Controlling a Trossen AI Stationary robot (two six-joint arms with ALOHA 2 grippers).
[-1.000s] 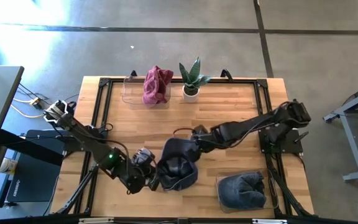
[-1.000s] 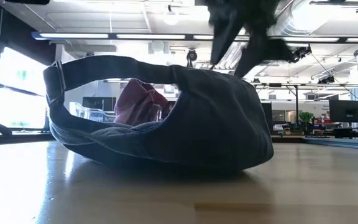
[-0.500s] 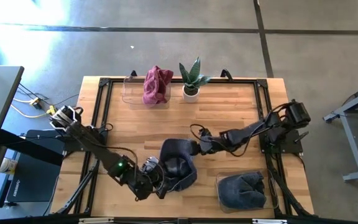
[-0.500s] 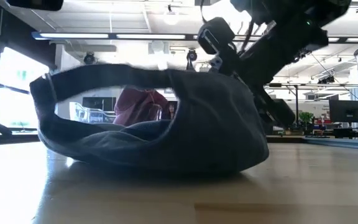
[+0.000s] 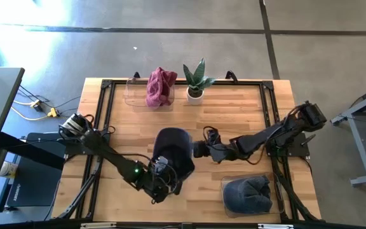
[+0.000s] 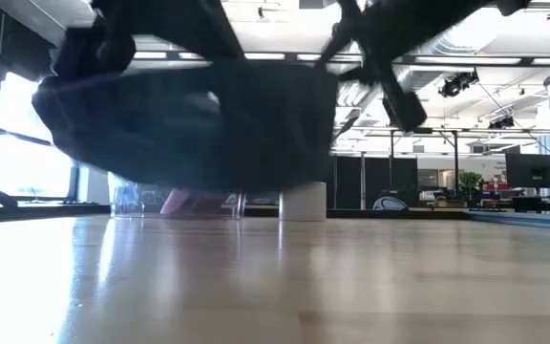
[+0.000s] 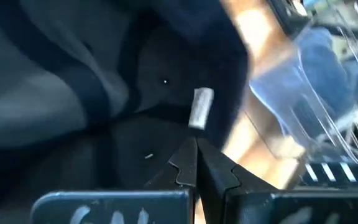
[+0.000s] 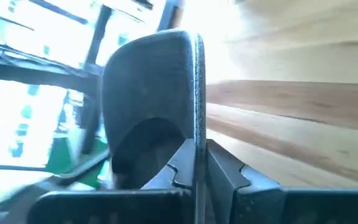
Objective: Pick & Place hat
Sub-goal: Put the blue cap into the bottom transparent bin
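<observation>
A: What is seen nearest the front edge of the table?

B: A clear container (image 5: 250, 194) holding a folded blue hat is seen at the front right. Just beside it, toward the middle, the dark hat (image 5: 173, 152) is held off the wooden table (image 5: 234, 114); in the low view daylight is seen under it, so it is judged to be lifted, not resting.

A: How is it gripped?

B: It is pinched from two sides. The left gripper (image 5: 164, 181) is clenched on the front edge of the hat, with fabric caught between its fingers in the left wrist view. The right gripper (image 5: 199, 149) is closed on the hat's right rim; in the right wrist view the rim is seen clamped between the fingers. A two-sided hold is presumably used so that the soft cap is kept spread and does not sag.

A: And farther back?

B: At the far edge a second clear container (image 5: 148, 92) with a red cloth is seen, and beside it a small potted plant (image 5: 196, 79), both well apart from the hat.
</observation>
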